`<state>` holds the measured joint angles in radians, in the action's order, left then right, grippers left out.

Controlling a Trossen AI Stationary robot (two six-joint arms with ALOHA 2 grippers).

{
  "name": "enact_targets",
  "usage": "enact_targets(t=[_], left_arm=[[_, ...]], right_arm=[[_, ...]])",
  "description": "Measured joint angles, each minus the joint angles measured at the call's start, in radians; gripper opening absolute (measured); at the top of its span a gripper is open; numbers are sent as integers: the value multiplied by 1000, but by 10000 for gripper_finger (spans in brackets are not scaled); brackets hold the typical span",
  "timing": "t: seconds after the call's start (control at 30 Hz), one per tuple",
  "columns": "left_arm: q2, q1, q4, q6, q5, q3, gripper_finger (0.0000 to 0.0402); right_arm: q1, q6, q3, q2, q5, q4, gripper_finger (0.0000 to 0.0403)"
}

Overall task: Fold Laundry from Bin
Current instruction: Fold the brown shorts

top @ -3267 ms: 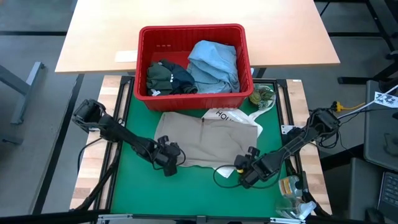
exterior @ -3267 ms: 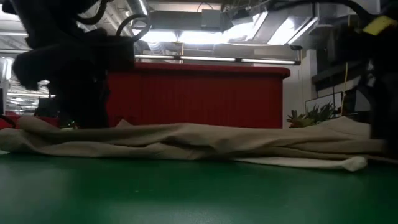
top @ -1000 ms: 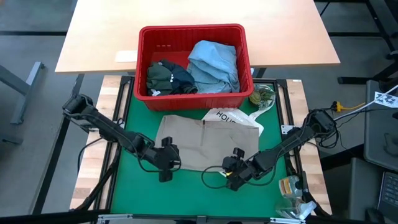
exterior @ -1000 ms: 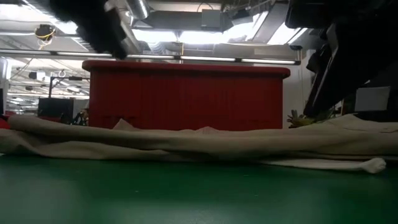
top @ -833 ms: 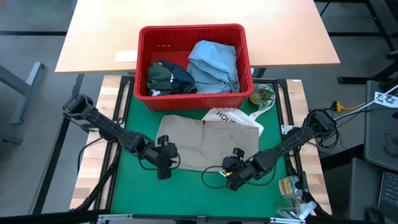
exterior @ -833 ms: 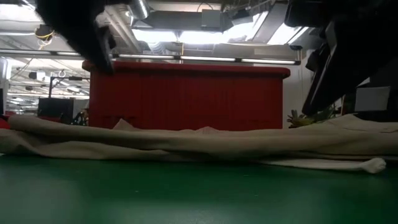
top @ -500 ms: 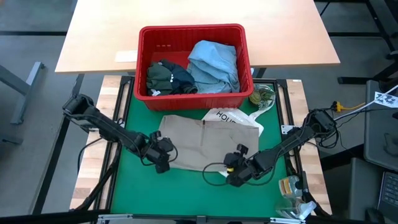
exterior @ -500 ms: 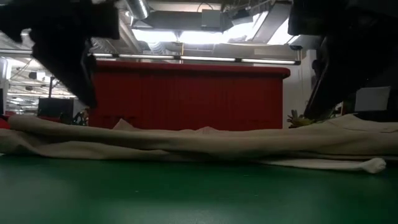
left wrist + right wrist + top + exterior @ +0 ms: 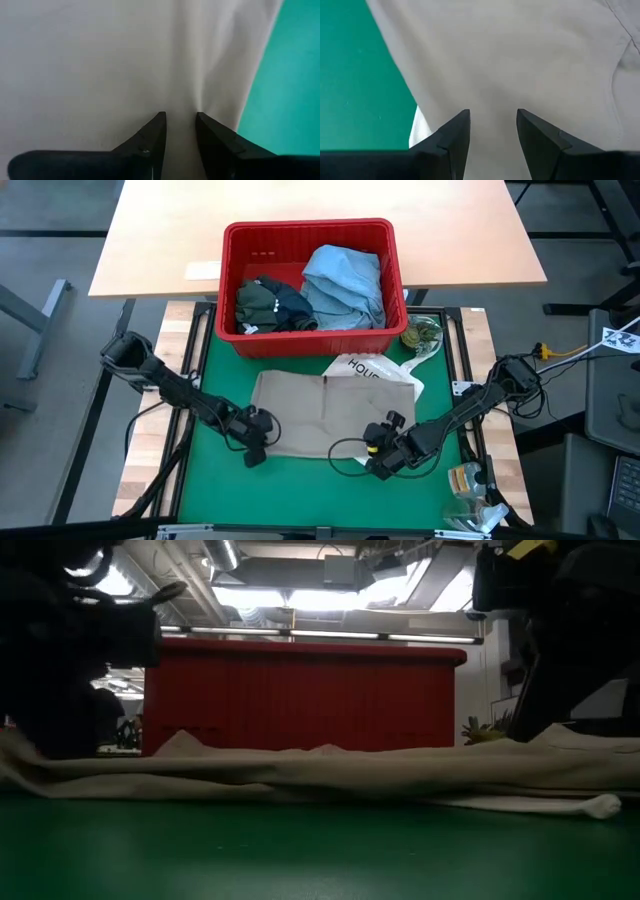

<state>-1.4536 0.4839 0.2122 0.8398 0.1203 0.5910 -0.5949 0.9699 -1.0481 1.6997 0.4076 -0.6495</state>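
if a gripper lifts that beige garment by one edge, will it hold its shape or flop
Probably flop: the beige garment lies flat with soft creases on the green mat. Likely light, since its edge ripples in low folds in the low view. A pinch may gather the cloth rather than move it whole.

From overhead we looked down at a slant on the green mat (image 9: 215,480). The low camera sat at mat level, facing the red bin (image 9: 300,695) across the beige garment (image 9: 330,775). Each wrist camera stared at that garment from very close — the cloth (image 9: 90,65) (image 9: 520,55) all four views shared.
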Motion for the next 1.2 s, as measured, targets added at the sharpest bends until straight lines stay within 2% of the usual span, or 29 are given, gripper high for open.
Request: enact_targets(t=[0.17,0.47,0.63,0.8,1.0,1.2], left_arm=[[0,56,-44,3,-43,-2,96],[0,157,-144,52,-40,-2,96],[0,162,-289,41,-16,-3,96],[0,139,-429,-42,9,-3,96],[0,107,-399,-63,54,-3,96],[0,89,-270,-29,123,-2,96]], right_arm=[[0,-6,0,0,-8,6,163],[0,-26,0,0,-8,9,163],[0,-70,0,0,-8,28,163],[0,-138,0,0,-11,48,163],[-2,-109,0,-36,-85,-7,163],[-26,8,0,-58,-77,-140,163]])
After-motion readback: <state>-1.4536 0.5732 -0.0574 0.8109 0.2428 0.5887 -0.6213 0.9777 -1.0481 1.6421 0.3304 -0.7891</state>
